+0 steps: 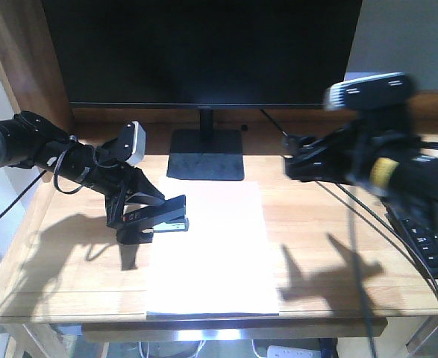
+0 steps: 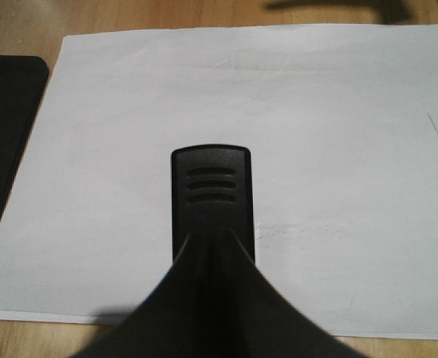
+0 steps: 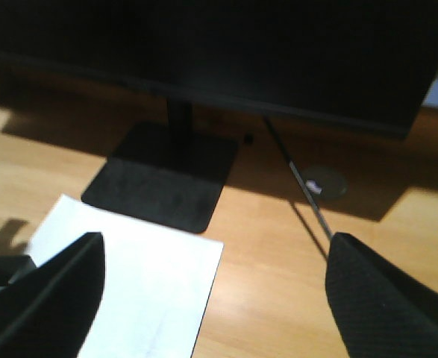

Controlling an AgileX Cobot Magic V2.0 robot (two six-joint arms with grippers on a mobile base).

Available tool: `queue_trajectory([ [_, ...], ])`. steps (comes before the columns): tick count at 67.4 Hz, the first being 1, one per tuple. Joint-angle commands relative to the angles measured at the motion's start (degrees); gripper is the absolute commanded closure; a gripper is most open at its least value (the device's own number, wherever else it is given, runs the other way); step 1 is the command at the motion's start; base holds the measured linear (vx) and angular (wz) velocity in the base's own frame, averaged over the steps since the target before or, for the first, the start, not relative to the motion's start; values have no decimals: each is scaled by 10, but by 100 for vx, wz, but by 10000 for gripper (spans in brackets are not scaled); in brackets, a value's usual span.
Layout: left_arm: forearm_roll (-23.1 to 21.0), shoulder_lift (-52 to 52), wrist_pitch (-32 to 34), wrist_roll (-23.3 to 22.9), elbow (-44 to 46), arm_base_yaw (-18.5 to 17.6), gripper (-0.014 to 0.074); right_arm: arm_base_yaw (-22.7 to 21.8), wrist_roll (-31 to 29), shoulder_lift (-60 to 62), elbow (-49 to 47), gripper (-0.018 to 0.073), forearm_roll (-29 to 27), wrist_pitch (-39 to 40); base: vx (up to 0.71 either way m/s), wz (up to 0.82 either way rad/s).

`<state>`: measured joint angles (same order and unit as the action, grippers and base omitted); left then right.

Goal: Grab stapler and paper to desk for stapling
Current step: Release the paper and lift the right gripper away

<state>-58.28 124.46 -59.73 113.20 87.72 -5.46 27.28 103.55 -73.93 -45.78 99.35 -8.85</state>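
On the table point(image 1: 69, 253), at the left edge of the paper point(image 1: 211, 253), the left claw point(image 1: 133, 212) grips the stapler point(image 1: 163, 216). The left arm reaches in from the left side, slanting downward, its wrist camera point(image 1: 133, 142) riding above the claw. The claw is closed around the stapler's rear end; in the left wrist view its dark fingers point(image 2: 211, 298) converge on the stapler's back.

The right arm comes in from the right and hangs high over the table, well apart from the paper. The right claw point(image 1: 293, 160) points left toward the monitor stand point(image 1: 206, 153); in the right wrist view its two fingers point(image 3: 54, 298) stand far apart with nothing between them.

There is one stapler, one sheet of paper, one monitor point(image 1: 204, 48) and two arms. A keyboard point(image 1: 427, 239) shows partly at the right edge.

The stapler's long axis runs roughly left to right, its nose toward the right and raised a little, reaching over the paper's left margin. The paper lies flat at the table's middle, its long axis running from the monitor stand to the front edge, which its near end slightly overhangs.
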Motion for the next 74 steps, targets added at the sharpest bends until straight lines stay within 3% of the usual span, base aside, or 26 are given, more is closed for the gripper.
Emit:
queue_trajectory([
  [1, -31, -38, -16, -6, 13, -1, 603, -2, -16, 85, 15, -22, 34, -18, 0, 0],
  [28, -31, -38, -16, -6, 13, -1, 603, -2, -30, 335, 137, -22, 34, 2, 0, 0],
  [47, -31, -38, -16, -6, 13, -1, 603, -2, -49, 496, 228, -22, 34, 83, 0, 0],
  [74, -31, -38, -16, -6, 13, -1, 603, -2, -57, 625, 334, -22, 34, 88, 0, 0],
])
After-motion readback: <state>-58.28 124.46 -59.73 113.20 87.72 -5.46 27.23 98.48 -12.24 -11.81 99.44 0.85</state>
